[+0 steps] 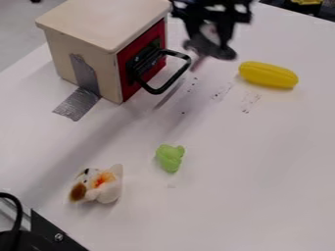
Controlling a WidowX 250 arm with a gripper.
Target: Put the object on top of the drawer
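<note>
- Gripper (210, 49): above the counter (255, 162), beside the drawer unit (105, 22) and near its black handle (178, 75).
- Jaws: cannot tell whether they stand wide, narrow or around something. A pinkish patch (200, 63) shows just below them — held piece or not, undetermined.
- Task's thing: the order names none. Candidates on the counter are the yellow toy (268, 75), near the jaws on the side away from the drawer unit; the green toy (170, 158), well apart from the jaws towards the camera; and the plush toy (98, 185), farther off still.
- Done: no placement on the drawer unit's top found.
- Left: confirm the intended object, grasp it unless already held — then carry it over the top, lower and release. Judged an early stage.
</note>
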